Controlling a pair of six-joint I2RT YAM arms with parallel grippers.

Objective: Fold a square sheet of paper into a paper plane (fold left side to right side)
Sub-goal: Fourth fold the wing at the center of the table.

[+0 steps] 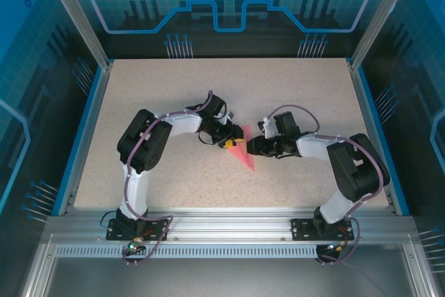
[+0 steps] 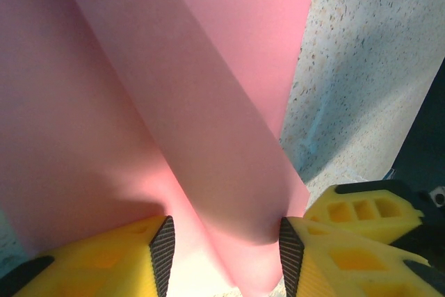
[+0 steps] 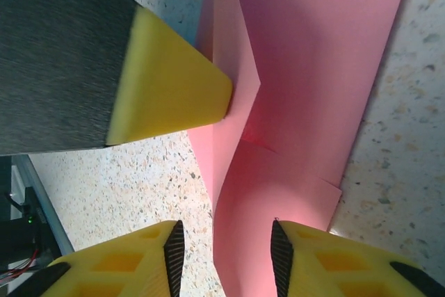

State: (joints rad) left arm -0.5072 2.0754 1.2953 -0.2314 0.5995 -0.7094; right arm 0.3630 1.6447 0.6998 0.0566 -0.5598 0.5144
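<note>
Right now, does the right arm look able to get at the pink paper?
Probably yes. The right gripper sits open astride the near end of the pink paper, with nothing between them. The left gripper presses a fingertip onto the paper just ahead, so room there is tight.

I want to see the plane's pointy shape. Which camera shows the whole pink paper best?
The top view. It shows nearly all of the pink paper, a small pointed wedge. Both wrist views are too close: just folded pink layers running off the picture.
</note>
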